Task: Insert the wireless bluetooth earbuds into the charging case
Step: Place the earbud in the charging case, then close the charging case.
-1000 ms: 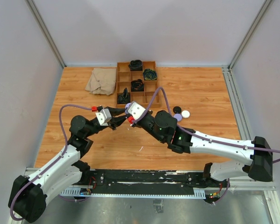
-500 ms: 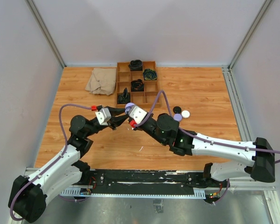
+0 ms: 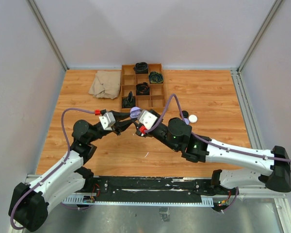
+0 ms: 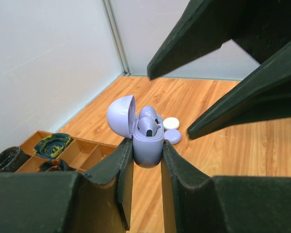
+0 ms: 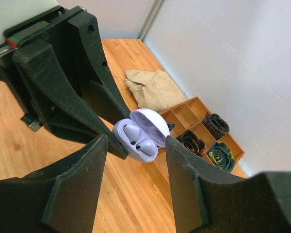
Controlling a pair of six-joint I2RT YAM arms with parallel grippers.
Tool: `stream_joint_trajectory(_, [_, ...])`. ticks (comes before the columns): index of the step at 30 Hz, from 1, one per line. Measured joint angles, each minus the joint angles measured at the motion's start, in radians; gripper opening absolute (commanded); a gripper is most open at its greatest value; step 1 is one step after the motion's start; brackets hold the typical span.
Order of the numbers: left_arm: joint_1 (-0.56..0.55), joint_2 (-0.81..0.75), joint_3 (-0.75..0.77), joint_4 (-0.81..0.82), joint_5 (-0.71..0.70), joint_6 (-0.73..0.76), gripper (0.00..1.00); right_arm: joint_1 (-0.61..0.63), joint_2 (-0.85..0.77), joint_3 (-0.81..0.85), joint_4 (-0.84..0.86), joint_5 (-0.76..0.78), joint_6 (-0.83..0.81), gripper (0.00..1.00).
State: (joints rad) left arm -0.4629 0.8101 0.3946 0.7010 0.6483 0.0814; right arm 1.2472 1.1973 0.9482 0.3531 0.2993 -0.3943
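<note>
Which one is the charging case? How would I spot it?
Start at the divided wooden tray at the back. Just in front of it, the left gripper pinches the lilac charging case; unlike the flat pucks nearby, its domed lid stands open.

**Lilac on black, over orange wood**

The case [image 5: 138,133] and the buds [image 5: 142,146] in it are seen in lilac. The left gripper [image 4: 146,145] and right gripper [image 5: 137,144] are finished in black. The table [image 3: 208,92] is orange-brown, marked with wood grain. A white puck [image 4: 171,123] and a lilac puck [image 4: 172,136] are noted. The cloth [image 3: 105,84] is tan and the tray [image 3: 157,101] brown. A coil [image 4: 53,144] in it is streaked green and yellow. The walls [image 3: 160,29] are pale grey.
</note>
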Motion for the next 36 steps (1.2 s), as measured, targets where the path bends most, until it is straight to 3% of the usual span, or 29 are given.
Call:
stream_joint_trajectory(12, [0.000,0.008,0.000,0.000,0.040,0.000,0.00,-0.150,-0.171,0.006,-0.224,-0.192,0.071,0.72])
stream_joint_trajectory(20, [0.000,0.022,0.000,0.000,0.116,-0.005,0.00,-0.282,-0.172,0.023,-0.328,-0.423,0.132,0.99])
stream_joint_trajectory(27, [0.000,0.053,0.021,0.001,0.192,-0.019,0.00,-0.345,-0.140,0.047,-0.380,-0.633,0.132,0.99])
stream_joint_trajectory(36, [-0.005,0.077,0.026,0.002,0.248,-0.035,0.00,-0.354,-0.029,0.102,-0.401,-0.796,0.120,0.99])
